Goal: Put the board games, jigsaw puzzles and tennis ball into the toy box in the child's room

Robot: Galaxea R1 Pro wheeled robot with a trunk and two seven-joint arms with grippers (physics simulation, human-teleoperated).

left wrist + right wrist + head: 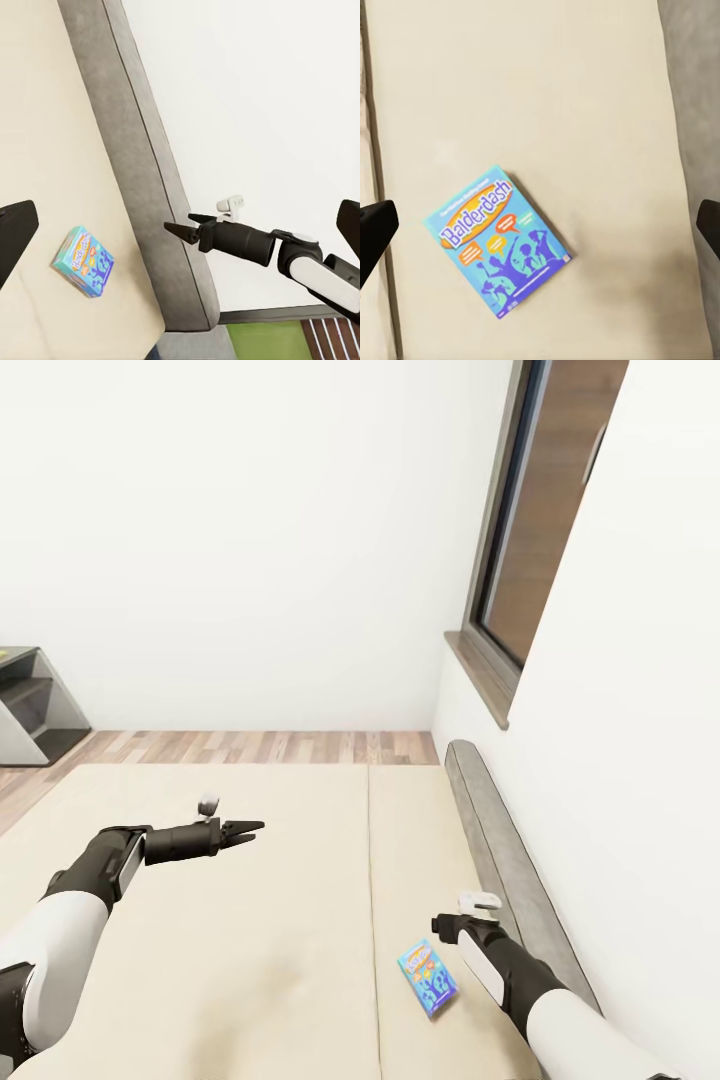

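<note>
Blue game box lies flat on the bed, near the grey headboard.

The right wrist view reads its cover, "Balderdash" in orange on bright blue, with the right gripper's dark fingertips spread wide at either side, nothing between them. In the head view the right gripper hangs just above the box. The left gripper reaches over the smooth beige mattress, its jaws wide open. The left wrist view catches the right arm against the white wall.
</note>
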